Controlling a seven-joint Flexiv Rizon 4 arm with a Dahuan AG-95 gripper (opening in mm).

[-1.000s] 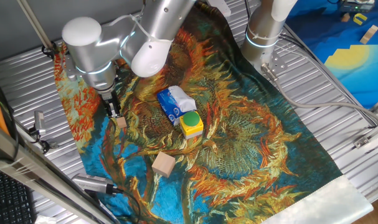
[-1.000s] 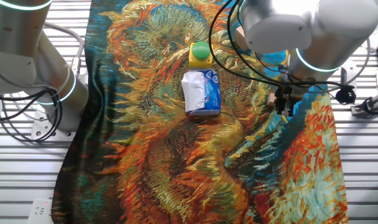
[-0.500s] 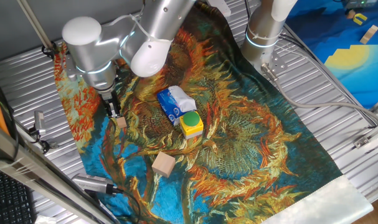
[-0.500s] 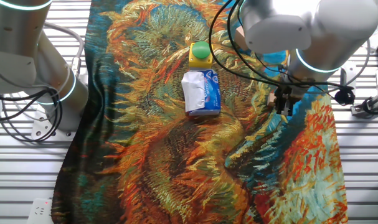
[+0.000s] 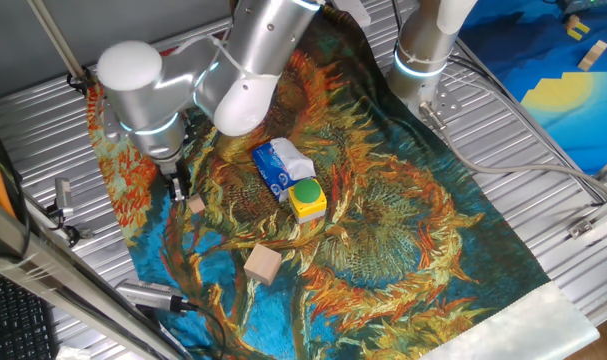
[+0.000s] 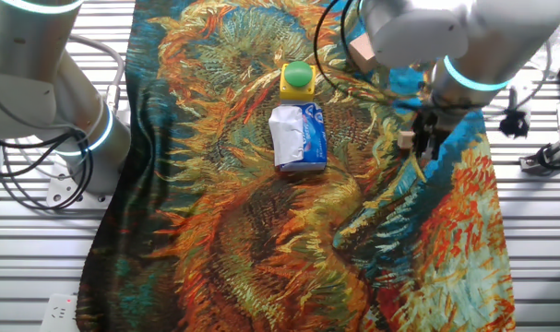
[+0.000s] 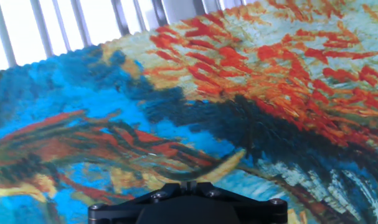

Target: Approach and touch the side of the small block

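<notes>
The small block (image 5: 195,204), a tiny light-brown cube, lies on the painted cloth near its left edge. It also shows in the other fixed view (image 6: 406,140). My gripper (image 5: 178,186) hangs point-down right beside the block, on its left, with the tips low near the cloth; I cannot tell if they touch it. In the other fixed view the gripper (image 6: 426,150) stands just right of the block. The fingers look pressed together and hold nothing. The hand view shows only the gripper base (image 7: 189,202), cloth and some ribbed metal table; the block is out of that view.
A larger tan block (image 5: 263,264) lies nearer the front. A blue-and-white packet (image 5: 280,165) and a yellow box with a green round top (image 5: 307,198) sit mid-cloth. Ribbed metal table (image 5: 43,150) lies just left of the cloth edge. A second arm's base (image 5: 423,50) stands behind.
My arm has shifted a little towards the cloth's left edge. The gripper now stands slightly farther to the block's side, and the block shows more fully beside the fingers.
</notes>
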